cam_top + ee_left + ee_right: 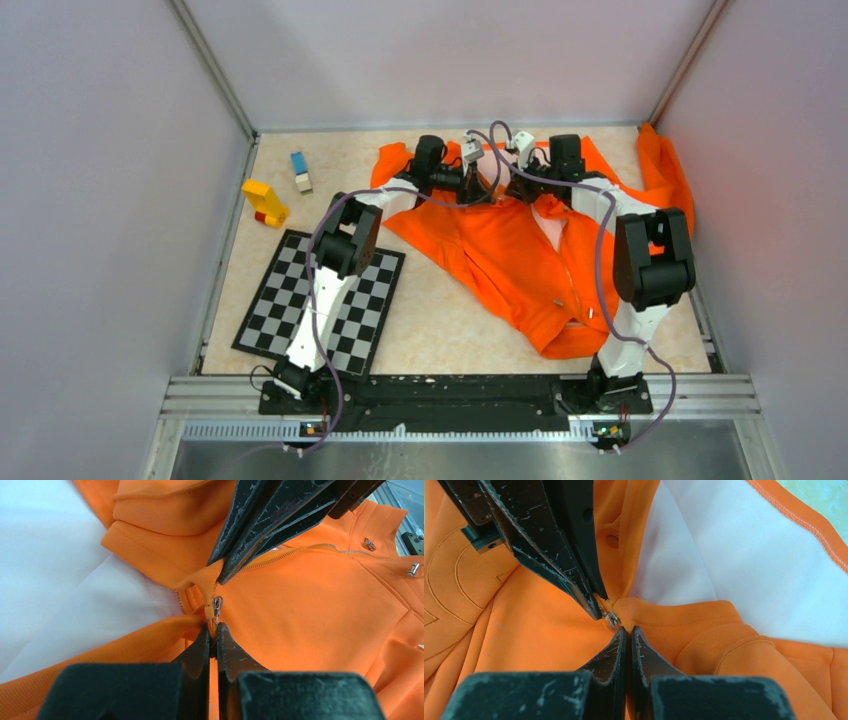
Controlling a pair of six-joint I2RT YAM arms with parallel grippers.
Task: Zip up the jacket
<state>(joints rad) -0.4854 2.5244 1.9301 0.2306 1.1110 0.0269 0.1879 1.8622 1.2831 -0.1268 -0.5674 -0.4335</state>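
The orange jacket (510,262) lies spread across the far right of the table, pale lining (60,580) showing. Both grippers meet at its far middle. My left gripper (488,190) is shut on the small metal zipper pull (216,605), its tips (214,628) just under the slider. My right gripper (512,188) is shut on a pinch of orange fabric (634,611) right beside the slider (612,620). The right fingers (260,525) come down from the top of the left wrist view. Zipper teeth (300,550) run off to the right.
A black-and-white checkerboard (320,300) lies at the near left under the left arm. A yellow block (265,203) and a blue-and-white block (300,172) sit at the far left. Grey walls enclose the table. A sleeve (668,170) bunches against the right wall.
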